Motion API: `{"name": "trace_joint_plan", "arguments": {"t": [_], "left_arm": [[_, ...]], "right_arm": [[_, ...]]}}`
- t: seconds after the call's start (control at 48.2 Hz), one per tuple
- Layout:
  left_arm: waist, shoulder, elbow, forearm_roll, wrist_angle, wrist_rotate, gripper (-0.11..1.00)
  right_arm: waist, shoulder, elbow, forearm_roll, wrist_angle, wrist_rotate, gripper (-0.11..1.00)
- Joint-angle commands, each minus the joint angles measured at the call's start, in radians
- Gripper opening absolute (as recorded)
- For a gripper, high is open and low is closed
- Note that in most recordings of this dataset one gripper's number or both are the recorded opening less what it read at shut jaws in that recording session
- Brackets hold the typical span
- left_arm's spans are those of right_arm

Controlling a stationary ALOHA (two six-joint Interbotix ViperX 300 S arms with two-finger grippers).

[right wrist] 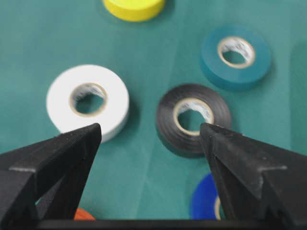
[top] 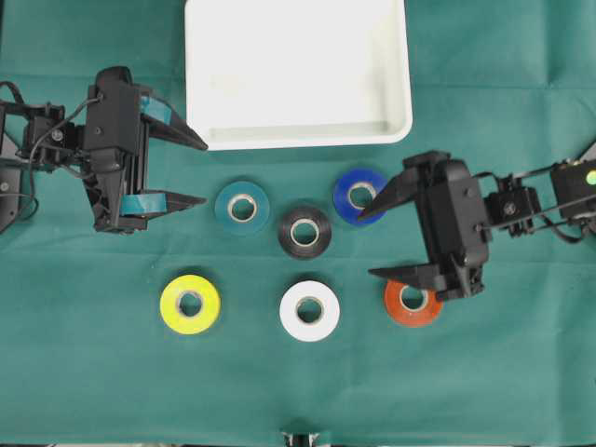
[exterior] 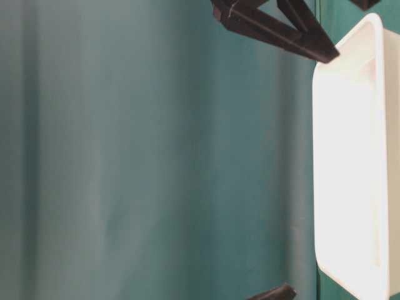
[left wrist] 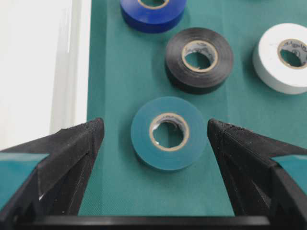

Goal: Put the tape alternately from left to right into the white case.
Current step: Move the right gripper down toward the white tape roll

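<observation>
On green cloth [top: 93,372]: six tape rolls [top: 304,233], none inside one white case [top: 298,74] at far edge; left gripper [top: 196,172] and right gripper [top: 377,244] both spread, empty.

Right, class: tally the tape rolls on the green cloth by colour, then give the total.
Teal roll: 1
Black roll: 1
Blue roll: 1
Yellow roll: 1
White roll: 1
Orange-red roll: 1
Total: 6
</observation>
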State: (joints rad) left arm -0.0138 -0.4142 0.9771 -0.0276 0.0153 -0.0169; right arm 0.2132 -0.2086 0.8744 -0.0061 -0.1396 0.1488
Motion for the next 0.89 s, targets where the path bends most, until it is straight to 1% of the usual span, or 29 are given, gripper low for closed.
{"name": "trace_joint_plan", "arguments": {"t": [0.0,0.228,0.602,0.871], "left_arm": [[-0.002,-0.006,-0.026,-0.002,-0.005,0.002,0.96],[0.002,-0.006,-0.026,-0.002,-0.005,0.002,0.96],[0.018,-0.005,-0.023,-0.002,-0.005,0.000,0.96],[0.031,-0.002,-0.023,-0.002,-0.005,0.000,0.96]], "right_arm": [[0.009,0.002,-0.029,0.000,-0.005,0.000,0.86],[0.025,0.034,-0.061,-0.002,0.041,0.000,0.86],[0.095,0.193,-0.235,-0.002,0.247,-0.003,0.86],[0.150,0.299,-0.319,0.000,0.261,0.000,0.86]]}}
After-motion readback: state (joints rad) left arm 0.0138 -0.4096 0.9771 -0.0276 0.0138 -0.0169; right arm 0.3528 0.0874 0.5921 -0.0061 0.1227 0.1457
